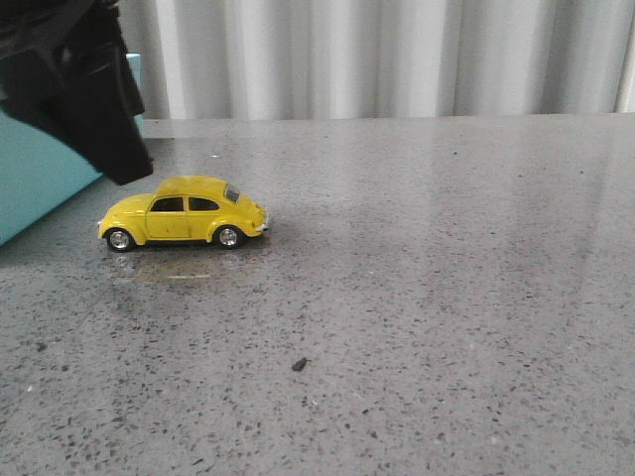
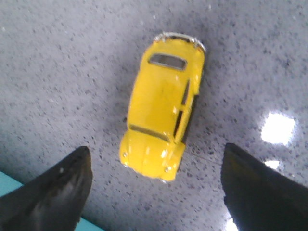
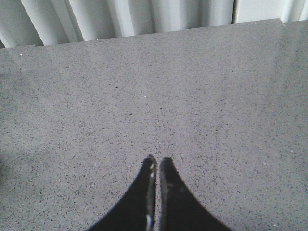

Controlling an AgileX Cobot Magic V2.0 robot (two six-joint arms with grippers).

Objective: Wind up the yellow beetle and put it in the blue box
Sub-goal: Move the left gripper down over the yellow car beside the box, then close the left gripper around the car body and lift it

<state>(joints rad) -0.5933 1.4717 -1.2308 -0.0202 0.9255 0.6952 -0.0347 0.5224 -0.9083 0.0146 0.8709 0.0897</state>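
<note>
- Left gripper spread wide, hanging above the beetle, no contact.
- Right gripper clenched, empty.
- Box at beetle's 9 o'clock.

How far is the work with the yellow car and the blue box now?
Nothing looks done: the yellow beetle stands on the table, outside the blue box. In hand: the left gripper hangs open above it. The right gripper is shut, empty. Grasping, winding, storing remain.

Soft even daylight, glare patches on glossy table, slight blur.
</note>
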